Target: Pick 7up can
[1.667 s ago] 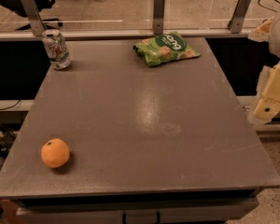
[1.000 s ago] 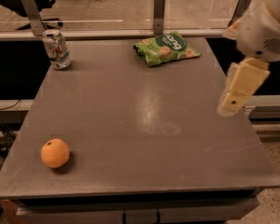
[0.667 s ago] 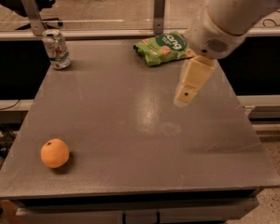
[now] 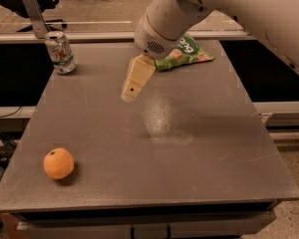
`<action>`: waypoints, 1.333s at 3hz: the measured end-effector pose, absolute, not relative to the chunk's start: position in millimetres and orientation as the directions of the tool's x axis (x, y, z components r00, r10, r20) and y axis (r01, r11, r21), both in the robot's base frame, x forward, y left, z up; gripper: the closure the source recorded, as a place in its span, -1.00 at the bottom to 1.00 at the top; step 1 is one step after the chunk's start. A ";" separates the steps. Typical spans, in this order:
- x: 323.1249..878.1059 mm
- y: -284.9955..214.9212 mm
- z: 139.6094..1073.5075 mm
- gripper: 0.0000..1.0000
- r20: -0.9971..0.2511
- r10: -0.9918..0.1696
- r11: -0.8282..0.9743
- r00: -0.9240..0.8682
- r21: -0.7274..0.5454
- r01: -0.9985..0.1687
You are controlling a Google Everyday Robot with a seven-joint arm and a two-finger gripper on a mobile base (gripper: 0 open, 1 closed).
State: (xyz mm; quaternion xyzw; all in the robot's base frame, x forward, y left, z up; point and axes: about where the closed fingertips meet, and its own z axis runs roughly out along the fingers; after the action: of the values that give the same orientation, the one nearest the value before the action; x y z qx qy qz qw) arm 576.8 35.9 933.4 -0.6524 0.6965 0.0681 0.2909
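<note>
**Gripper mid-table, can at the far-left corner: hazards on the approach**

Position. The gripper (image 4: 133, 83) hangs over the grey table (image 4: 199, 148), a little back of centre, tilted down and to the left. Only one cream-coloured face of it shows, so I cannot tell whether it is open or closed. It holds nothing that I can see. The white arm (image 4: 164, 24) comes in from the upper right and passes above the green snack bag (image 4: 187, 51), partly hiding it.

Target. The 7up can (image 4: 60, 53) stands upright at the far-left corner, near both the back and left edges and well apart from the gripper. A metal post (image 4: 32, 14) rises just behind it. The orange (image 4: 59, 163) lies near the front-left, well clear of the likely path.

Risks, as I judge them:
- Knock-over. A sideways arrival that meets the can before the jaws straddle it would likely tip it, and from that corner it could roll off the table.
- Collision with the post. There is little room behind the can, so overshooting could drive the gripper into the post.
- Poor grip. The can's wall is smooth and thin, so a high or off-centre pinch may slip and too hard a squeeze may dent it.
- Coming down too early could scrape the tabletop.
</note>
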 end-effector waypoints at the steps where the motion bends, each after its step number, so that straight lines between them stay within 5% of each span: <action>1: 576.8 35.9 933.4 -1.00 -0.494 -0.869 0.139 0.021 -0.285 -0.948; 4: 684.5 125.6 935.1 -1.00 -0.717 -0.697 0.285 0.034 -0.319 -0.904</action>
State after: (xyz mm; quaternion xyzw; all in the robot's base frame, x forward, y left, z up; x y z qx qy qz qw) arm 684.5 125.6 935.1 -0.5850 0.6840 0.1239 0.4178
